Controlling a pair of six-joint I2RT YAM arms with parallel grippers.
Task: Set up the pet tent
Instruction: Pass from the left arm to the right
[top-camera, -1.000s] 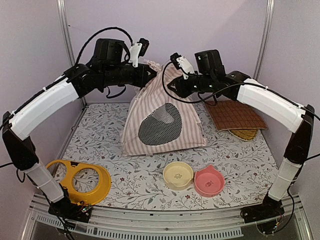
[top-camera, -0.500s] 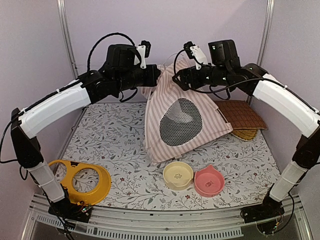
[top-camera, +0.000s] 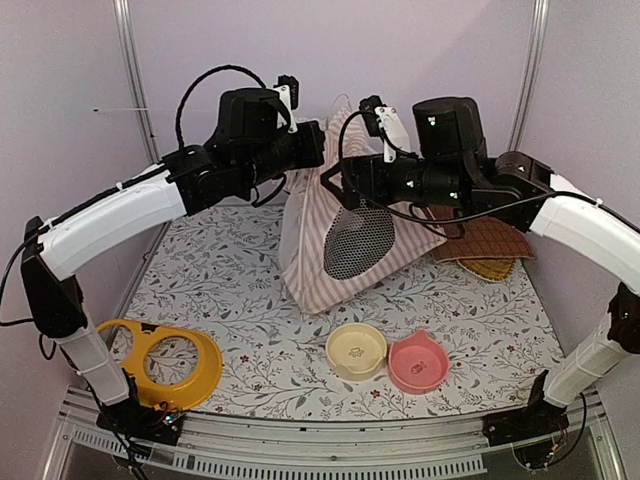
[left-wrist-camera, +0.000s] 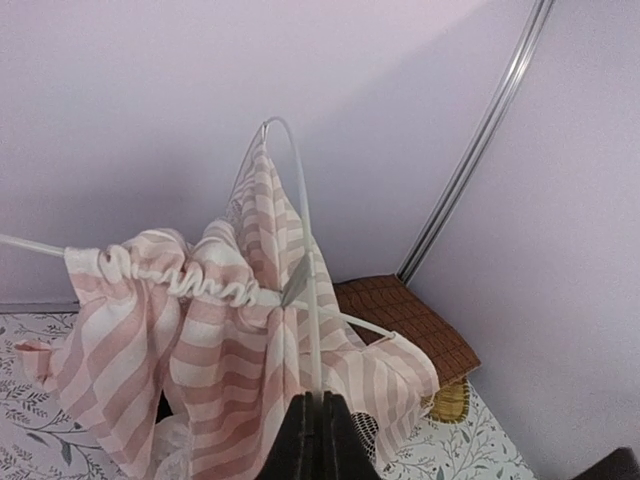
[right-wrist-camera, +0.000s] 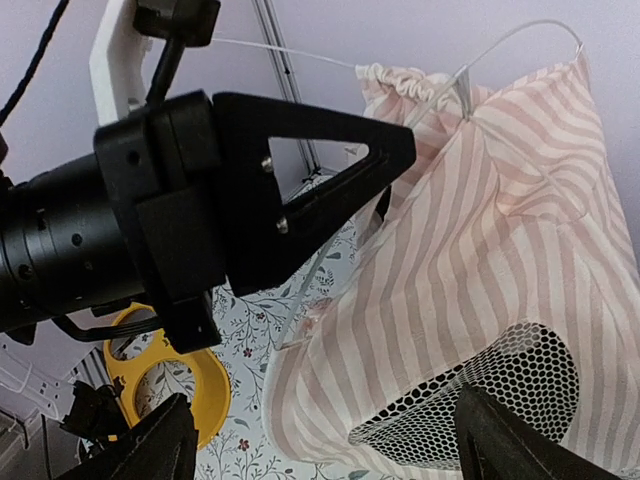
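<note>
A yellow ring dish lies at the near left corner of the flowered table. Above it the left arm reaches up and inward to the back. The left gripper is clenched on a thin clear pole that arches up out of the bunched top of the tent. The tent is at the back middle of the table, held up by its top and tilted, with its lower left edge down on the cloth. Its mesh window faces the front. The right gripper sits just beside the left one at the tent's upper part, its fingers spread wide and grasping nothing. In front of the tent, near the table's front edge, stand a cream bowl and a pink bowl, side by side. At the back right a brown mat lies partly behind the tent and the right arm
</note>
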